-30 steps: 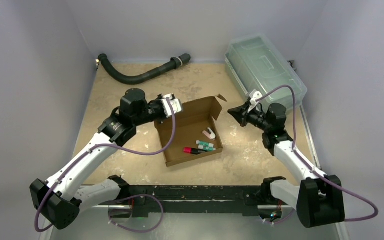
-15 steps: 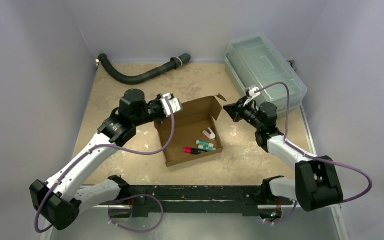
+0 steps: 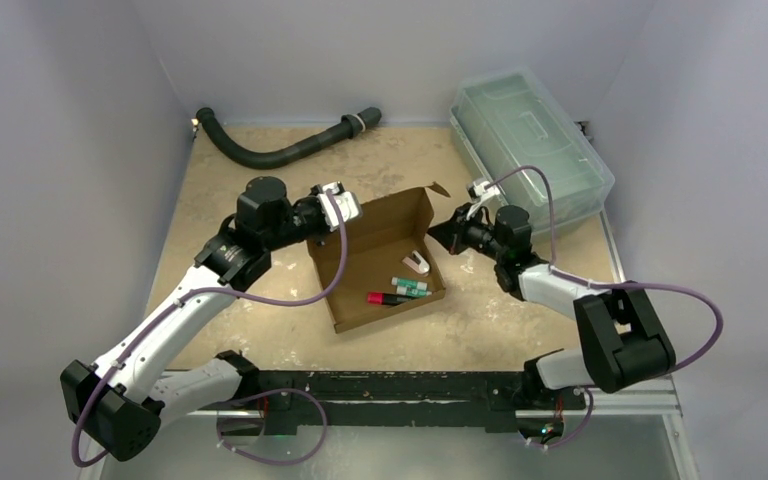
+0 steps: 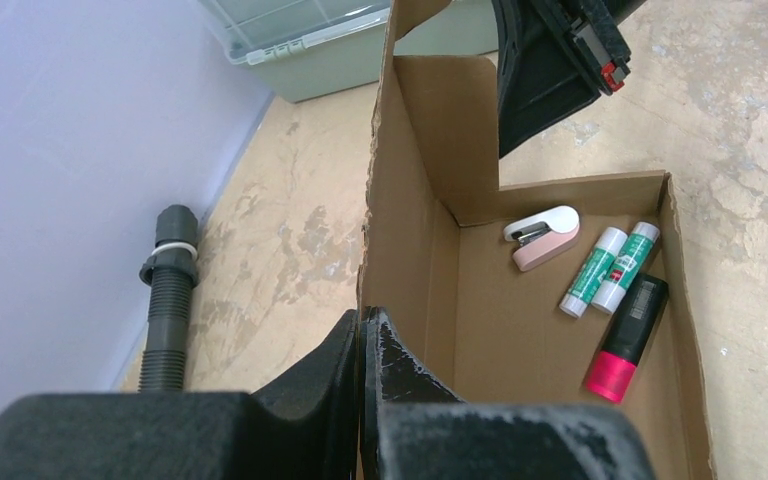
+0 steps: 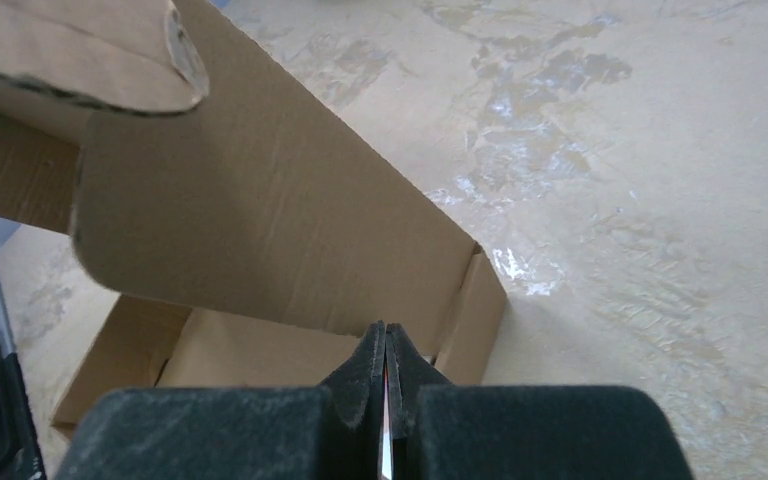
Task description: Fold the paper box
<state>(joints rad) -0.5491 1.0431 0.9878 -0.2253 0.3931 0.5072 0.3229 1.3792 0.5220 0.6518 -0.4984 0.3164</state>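
Note:
The paper box [image 3: 360,292] is brown cardboard, open on the table's middle with its walls standing up. Inside lie a pink-and-white item [image 4: 545,236], two green-and-white sticks [image 4: 610,267] and a black-and-pink marker [image 4: 626,336]. My left gripper [image 3: 348,214] is shut on the top edge of the box's rear left wall [image 4: 400,230], and the cardboard runs between its fingers [image 4: 410,360]. My right gripper [image 3: 434,237] is shut with nothing in it. Its tip sits at the box's right wall, just below a raised flap [image 5: 260,230]. The left wrist view shows this right gripper [image 4: 545,80] against the far flap.
A clear greenish lidded bin [image 3: 530,140] stands at the back right, close behind my right arm. A black corrugated hose [image 3: 280,152] lies along the back edge at the left. Grey walls enclose the table on three sides.
My right gripper has moved left, from beside the box to its right wall, with the arm folding in. My left gripper has kept its hold and barely shifted.

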